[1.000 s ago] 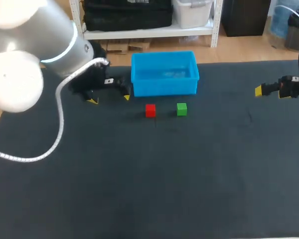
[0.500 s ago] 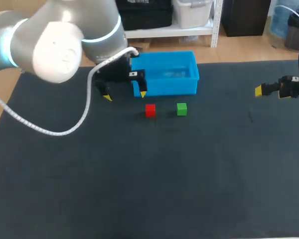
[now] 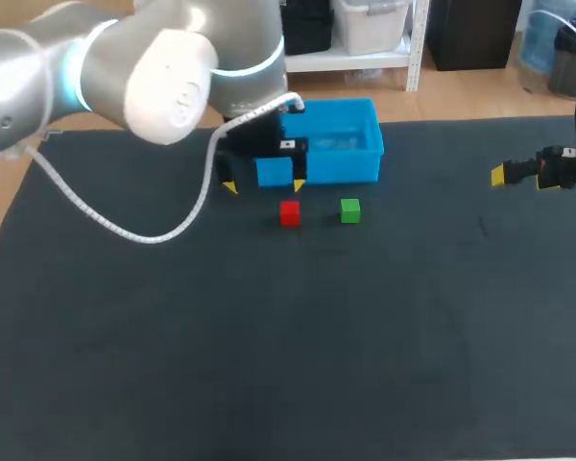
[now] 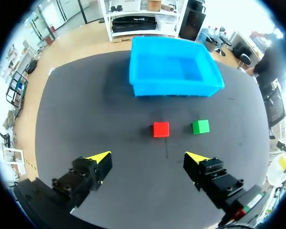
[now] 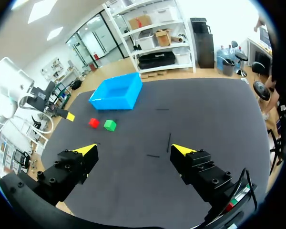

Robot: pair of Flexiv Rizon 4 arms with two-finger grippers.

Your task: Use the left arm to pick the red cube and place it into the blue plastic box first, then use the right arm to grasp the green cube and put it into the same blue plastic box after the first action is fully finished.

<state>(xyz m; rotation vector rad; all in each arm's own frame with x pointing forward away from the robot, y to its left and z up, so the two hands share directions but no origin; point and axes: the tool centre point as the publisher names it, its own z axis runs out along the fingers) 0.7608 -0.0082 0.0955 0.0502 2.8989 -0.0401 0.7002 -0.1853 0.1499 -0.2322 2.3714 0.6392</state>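
Our left arm [image 3: 163, 67] comes in over the far side of the counter [image 3: 269, 346], and in the head view its wrist hides the left near corner of the blue plastic box [image 3: 341, 165], leaving a patch of the box's front wall showing between the two yellow tips. A white cable [image 3: 125, 226] loops down from the arm and crosses part of the dark surface. How high the left tool [image 4: 148, 157] hangs above the counter we cannot tell. Its fingers stand wide apart, gripping nothing. In its own wrist view the red cube [image 4: 161, 129] lies ahead of the gap between them. The cube is small, bright red and sharp-edged, and it sits flat on the counter just in front of the box. The green cube [image 4: 200, 126] rests near it on the same line, the two apart with bare counter between them. The open-topped box stands beyond both. Our right arm is cut off at the head view's edge, where one yellow tip and a sliver of the other can be made out. Its wrist view shows the right tool [image 5: 133, 150] with fingers spread over bare counter, well apart from the cubes and the box.
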